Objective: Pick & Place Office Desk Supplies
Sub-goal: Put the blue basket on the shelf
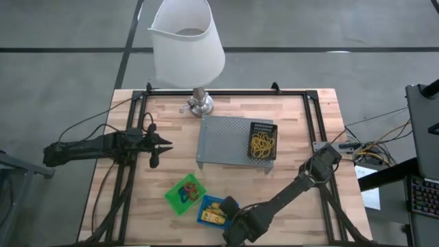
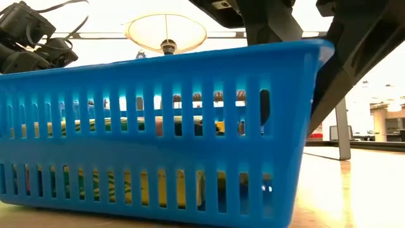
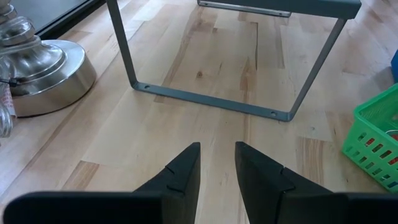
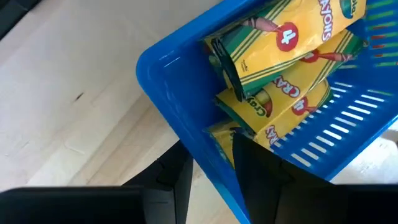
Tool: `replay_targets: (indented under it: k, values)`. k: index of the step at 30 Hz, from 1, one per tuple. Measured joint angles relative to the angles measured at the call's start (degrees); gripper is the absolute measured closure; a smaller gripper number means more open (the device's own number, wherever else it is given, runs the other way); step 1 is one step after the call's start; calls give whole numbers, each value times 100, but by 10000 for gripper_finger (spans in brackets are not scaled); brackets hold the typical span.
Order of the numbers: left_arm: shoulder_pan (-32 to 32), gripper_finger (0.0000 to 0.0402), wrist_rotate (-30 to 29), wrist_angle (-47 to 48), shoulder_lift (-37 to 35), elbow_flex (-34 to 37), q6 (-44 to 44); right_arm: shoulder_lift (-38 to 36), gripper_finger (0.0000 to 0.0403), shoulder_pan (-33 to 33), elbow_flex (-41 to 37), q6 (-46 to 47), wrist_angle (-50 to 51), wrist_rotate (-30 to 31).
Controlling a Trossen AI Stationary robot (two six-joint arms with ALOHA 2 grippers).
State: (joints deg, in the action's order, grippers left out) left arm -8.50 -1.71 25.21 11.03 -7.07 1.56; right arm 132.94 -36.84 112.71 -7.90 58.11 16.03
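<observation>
You can read print only on the crayon boxes (image 4: 283,56) in the blue bin (image 4: 186,118): a white "4" in a red circle on each, and cut-off lettering, "YONS" on one, "CRA" on another.

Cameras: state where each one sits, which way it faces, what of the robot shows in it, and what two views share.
High view: above the table, facing straight down; both arms show, left end effector over bare wood, right end effector at the blue bin.
Low view: table height, facing level across; the blue bin fills it, arm parts above.
Left wrist view: faces the mesh tray's legs; its fingers stand slightly apart.
Right wrist view: faces the crayon boxes; its fingers straddle the bin wall.
Shared: blue bin, high and low views.
</observation>
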Motion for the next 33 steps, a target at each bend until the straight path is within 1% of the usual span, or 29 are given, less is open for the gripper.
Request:
replay_targets:
  k: [3, 9, 13, 17, 24, 30, 33]
  values:
    - [-1, 295, 0, 0, 0, 0, 0, 0, 308, 0, 0, 0, 0, 0]
    - [-2, 295, -1, 0, 0, 0, 0, -8, 349, -2, 0, 162, 0, -20]
    - [-2, 295, -1, -2, 0, 0, 0, -9, 372, 2, 0, 344, 5, -264]
    - [-2, 295, 0, -1, 0, 0, 0, -9, 388, -11, 0, 348, 7, -360]
    - [0, 295, 1, 0, 0, 0, 0, -13, 390, -10, 0, 465, 10, -553]
    - [0, 295, 0, -1, 0, 0, 0, -14, 390, -13, 0, 1349, -89, -585]
    - [-2, 295, -1, 0, 0, 0, 0, -22, 390, -13, 0, 1598, -204, -579]
